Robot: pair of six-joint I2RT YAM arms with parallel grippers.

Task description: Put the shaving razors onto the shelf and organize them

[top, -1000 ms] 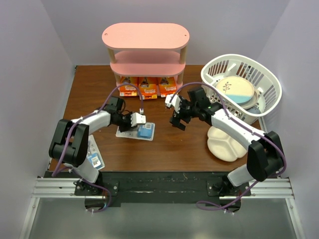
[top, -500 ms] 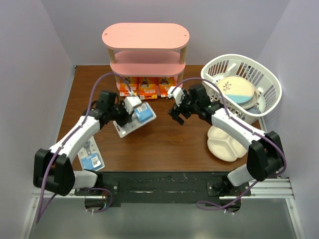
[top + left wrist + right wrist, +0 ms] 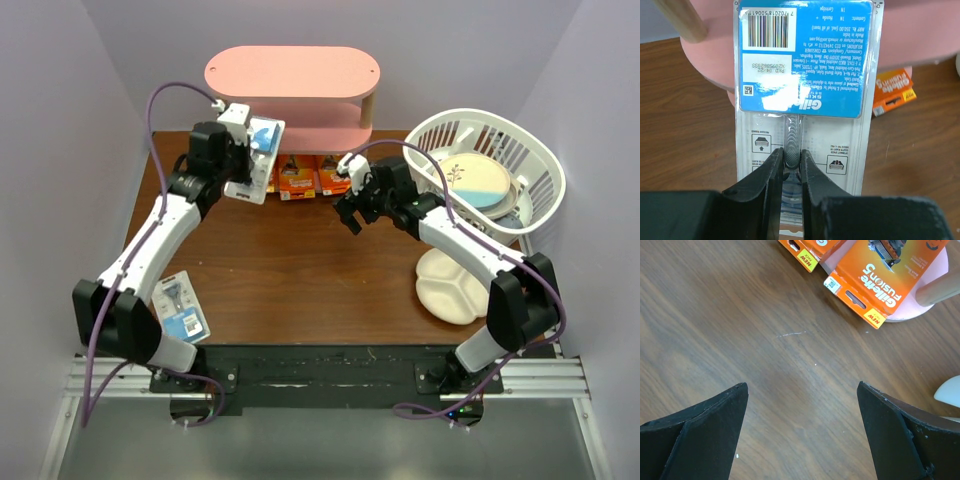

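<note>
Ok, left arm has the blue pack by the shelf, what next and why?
Probably ease the blue pack forward onto the middle board: the left gripper has jaws shut on it beside the shelf, and orange packs line the bottom.

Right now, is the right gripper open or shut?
Open. The right gripper has its fingers wide apart in the wrist view, with only the wooden table showing between them.
</note>
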